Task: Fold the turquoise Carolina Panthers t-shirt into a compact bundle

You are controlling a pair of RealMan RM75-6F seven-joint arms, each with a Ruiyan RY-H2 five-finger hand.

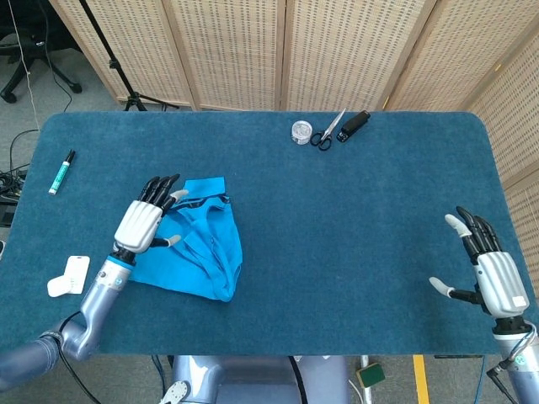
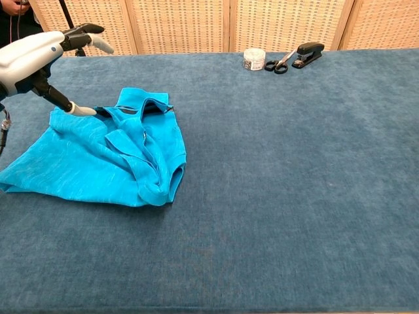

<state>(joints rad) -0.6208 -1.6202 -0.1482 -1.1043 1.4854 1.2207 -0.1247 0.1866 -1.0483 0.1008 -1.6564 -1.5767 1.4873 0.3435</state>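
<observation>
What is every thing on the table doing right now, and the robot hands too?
t-shirt: partly folded, rumpled, lying on the table
left hand: raised over the shirt, fingers apart, holding nothing
right hand: fingers spread, holding nothing
scissors: lying flat
marker: capped, lying flat
stapler: closed

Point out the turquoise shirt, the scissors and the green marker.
turquoise shirt (image 1: 206, 248): head view, middle of the cloth.
scissors (image 1: 323, 136): head view, near the handles.
green marker (image 1: 61, 173): head view, mid-barrel.

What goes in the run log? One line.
left hand: open, above t-shirt | right hand: open, idle | t-shirt: partly folded, on table
</observation>
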